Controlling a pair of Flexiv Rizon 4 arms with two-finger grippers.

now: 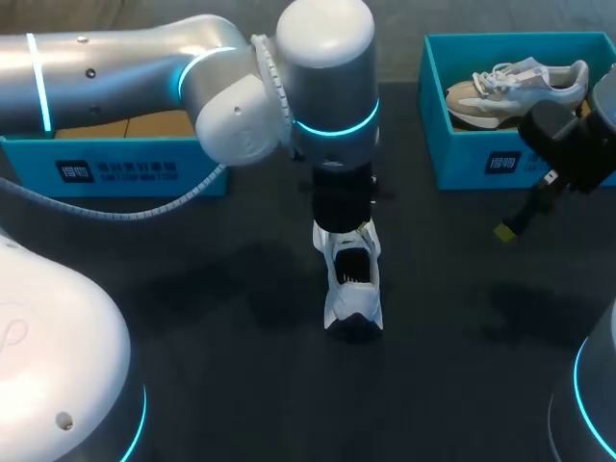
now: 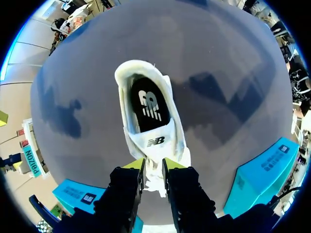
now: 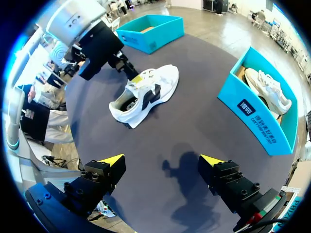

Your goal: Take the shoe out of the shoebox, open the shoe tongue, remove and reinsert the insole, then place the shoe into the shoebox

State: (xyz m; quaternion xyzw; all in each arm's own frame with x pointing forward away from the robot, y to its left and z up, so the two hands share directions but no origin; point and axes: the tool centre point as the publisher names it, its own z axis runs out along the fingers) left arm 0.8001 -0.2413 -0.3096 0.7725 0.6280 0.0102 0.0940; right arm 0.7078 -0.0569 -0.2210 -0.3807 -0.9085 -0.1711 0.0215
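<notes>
Shoe [image 1: 352, 281] was out on the table [image 1: 192, 298]; your left gripper [image 2: 154, 167] pinched its tongue [image 2: 156, 141], your right gripper [image 3: 163, 160] hung wide and empty, insole [image 2: 149, 104] not yet pulled.

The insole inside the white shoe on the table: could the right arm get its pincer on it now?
Probably yes. The right pincer is open, with bare table between it and the shoe, and the left pincer holds the tongue back, leaving the insole exposed.
</notes>
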